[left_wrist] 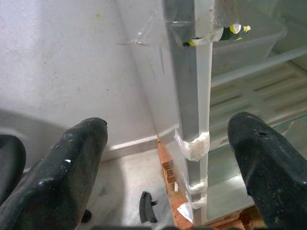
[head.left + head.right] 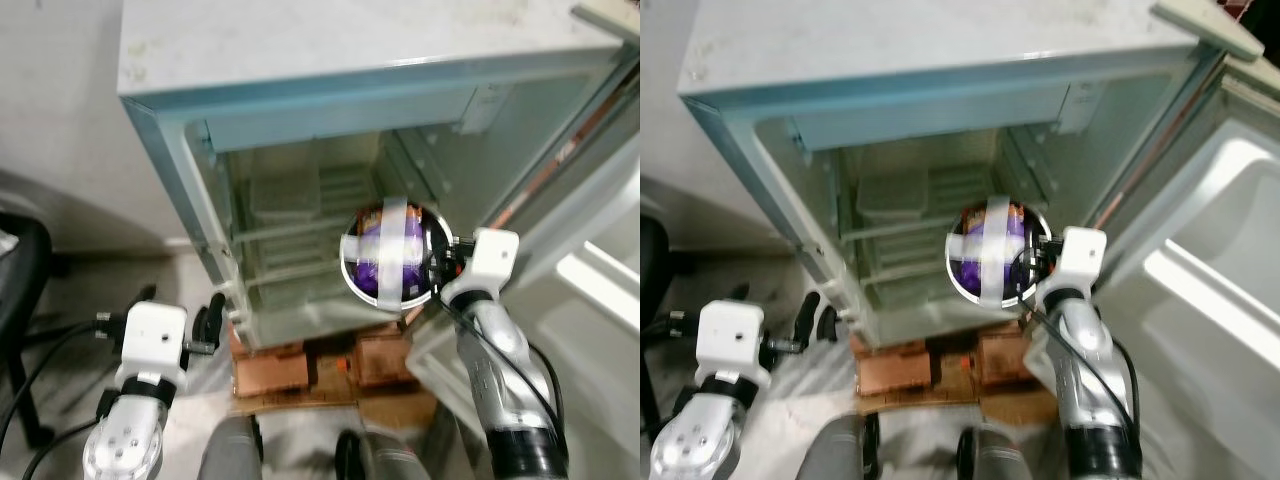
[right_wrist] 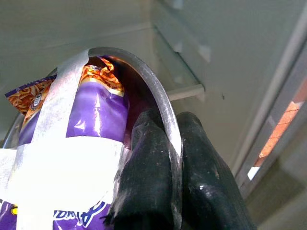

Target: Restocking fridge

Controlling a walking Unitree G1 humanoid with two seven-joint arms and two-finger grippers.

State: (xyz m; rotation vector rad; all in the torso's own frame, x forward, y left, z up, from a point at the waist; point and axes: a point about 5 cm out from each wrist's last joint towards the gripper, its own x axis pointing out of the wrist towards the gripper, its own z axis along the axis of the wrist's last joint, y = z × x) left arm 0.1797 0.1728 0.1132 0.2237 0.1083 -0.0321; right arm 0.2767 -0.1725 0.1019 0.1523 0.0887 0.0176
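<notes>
Right wrist view: jaws of the right gripper clamped on the metal rim of a round bowl, one finger inside and one outside. Inside the bowl, a purple snack packet strapped down under a cross of white tape.

Head views: bowl held upright on its edge at the mouth of the open fridge, toward 3 o'clock of the opening, in front of the shelves and not yet resting on any of them. Fridge door swung wide at 3 o'clock. Fridge raised on bricks.

Left gripper low at 8 o'clock, just beside the fridge's front edge; in its wrist view, fingers spread wide, holding nothing.

Judged progress: door opened, item picked and carried to the fridge; setting it on a shelf, releasing and closing the door left to do.
</notes>
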